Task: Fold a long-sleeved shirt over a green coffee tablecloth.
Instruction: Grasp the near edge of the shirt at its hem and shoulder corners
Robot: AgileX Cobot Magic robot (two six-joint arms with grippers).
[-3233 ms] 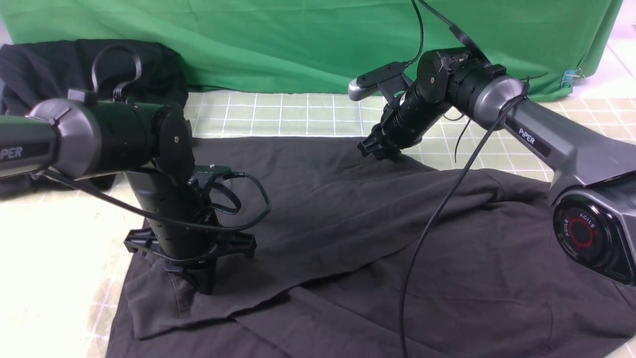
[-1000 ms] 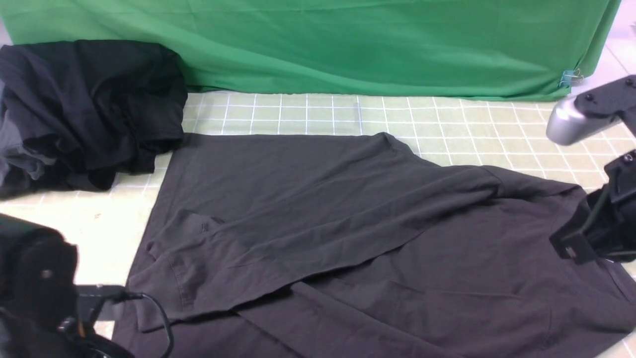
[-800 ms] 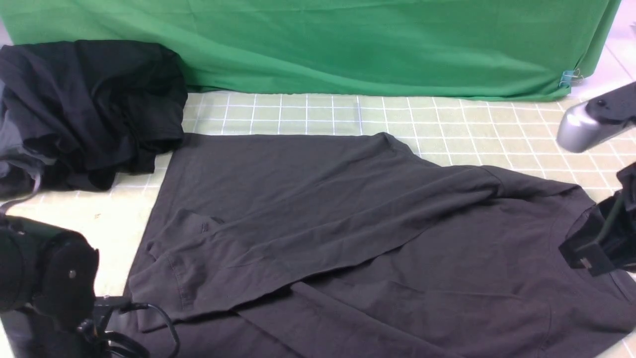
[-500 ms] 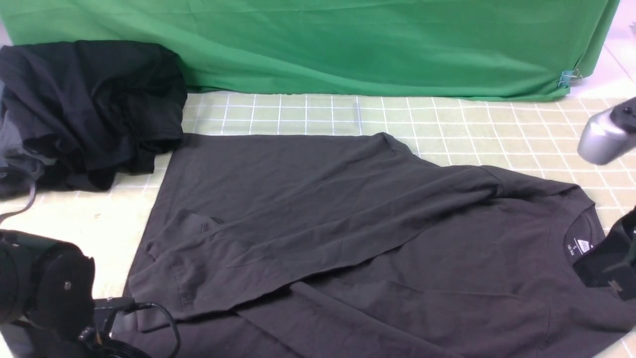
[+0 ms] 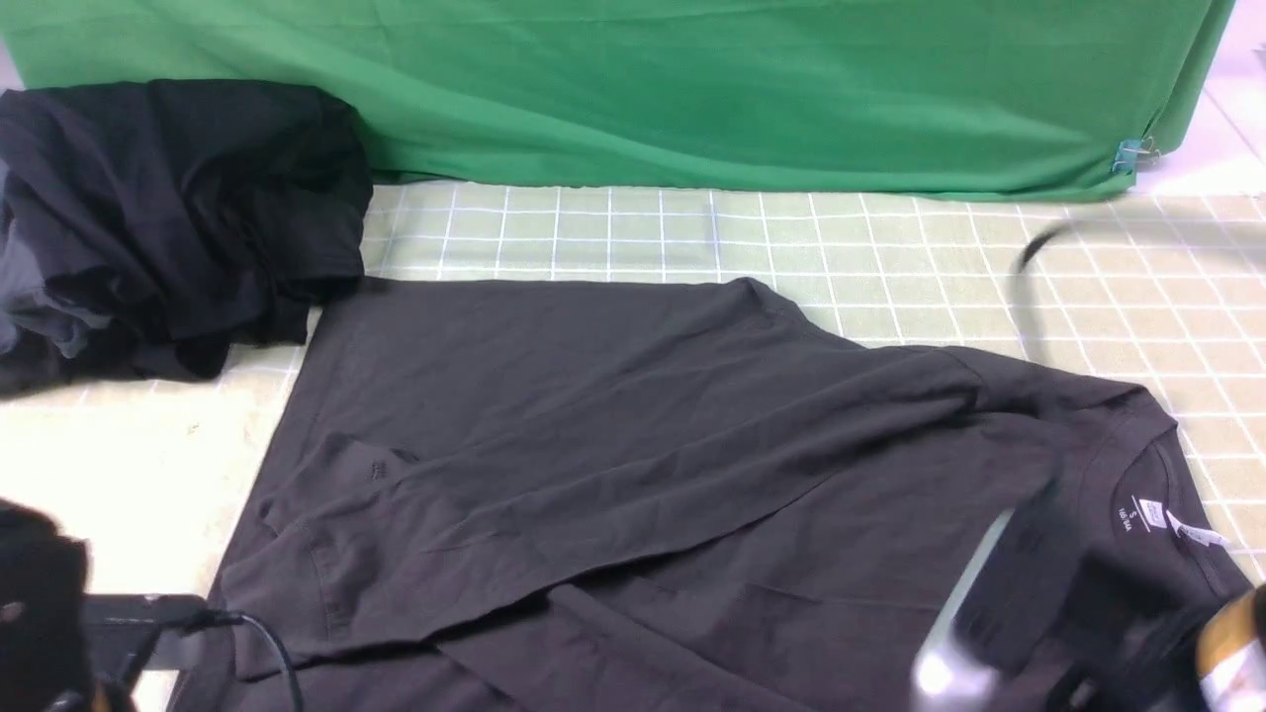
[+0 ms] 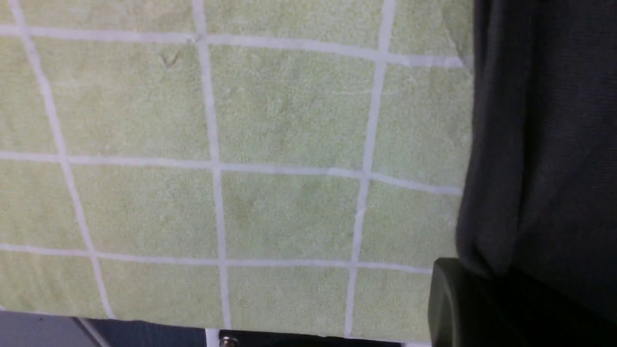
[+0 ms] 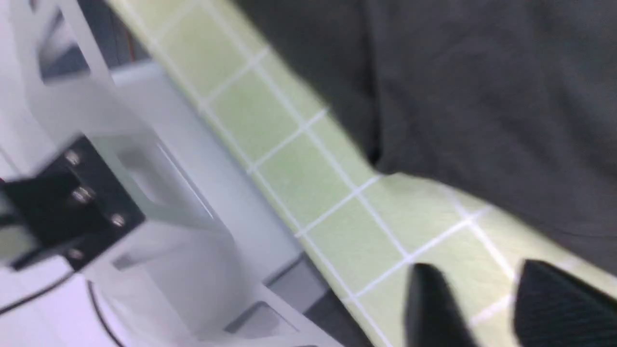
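We see the long-sleeved shirt (image 5: pixel 643 445) lying spread on the green coffee tablecloth (image 5: pixel 890 237). It takes up the middle and runs down to the cloth's near edge. Its collar points toward the right edge, where a white neck label (image 5: pixel 1152 511) shows inside the neckline, and its hem faces the left edge. One sleeve is folded slantwise across the body, and its cuff lies near the hem at the near left of the shirt.

In the left wrist view we find a single dark finger of the left gripper (image 6: pixel 475 308) right at the shirt's edge, with the fabric bunching down to it. The other finger is hidden, so we cannot tell whether the jaws are pressed together or pinching the cloth. The left arm (image 5: pixel 40 613) shows only as a dark shape at the near left corner.

The right gripper (image 7: pixel 496 308) has its fingertips (image 7: pixel 434 308) spread, with bare grid cloth showing between them and nothing held. It is over the tablecloth's edge, just beside the shirt. In the front view the right arm (image 5: pixel 1029 593) is a blur at the near right corner.

A pile of black and grey garments (image 5: pixel 168 218) sits at the far left corner. A deep-green backdrop cloth (image 5: pixel 692 89) hangs along the far edge, and a small clip (image 5: pixel 1128 153) is at its right end.
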